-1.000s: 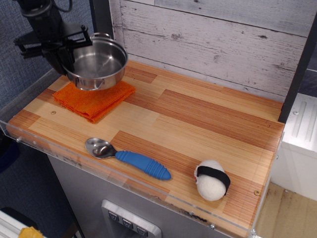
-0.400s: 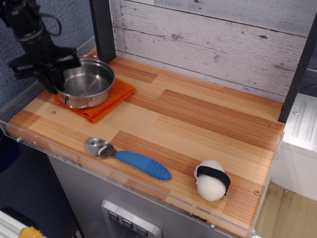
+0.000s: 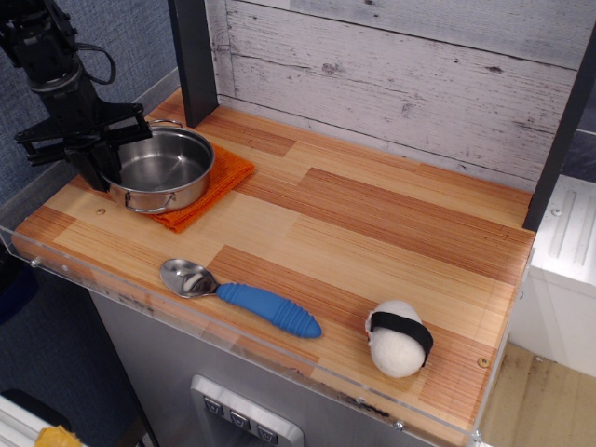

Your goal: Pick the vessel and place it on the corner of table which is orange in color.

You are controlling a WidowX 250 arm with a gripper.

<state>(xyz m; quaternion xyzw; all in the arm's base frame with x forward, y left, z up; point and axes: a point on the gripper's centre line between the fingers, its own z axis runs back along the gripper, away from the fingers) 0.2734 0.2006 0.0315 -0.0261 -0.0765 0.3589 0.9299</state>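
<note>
While the shiny pot (image 3: 165, 169) is sitting on the orange cloth (image 3: 219, 179) in the upper left of the frame, the black claw (image 3: 90, 160) is gripping the pot's left rim. Lower down on the wooden surface (image 3: 372, 233), a blue-handled spoon (image 3: 239, 296) and a white ball (image 3: 399, 337) are lying.

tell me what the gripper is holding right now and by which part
The gripper is closed on the vessel, gripping its left rim. The pot sits on the orange cloth.
</note>
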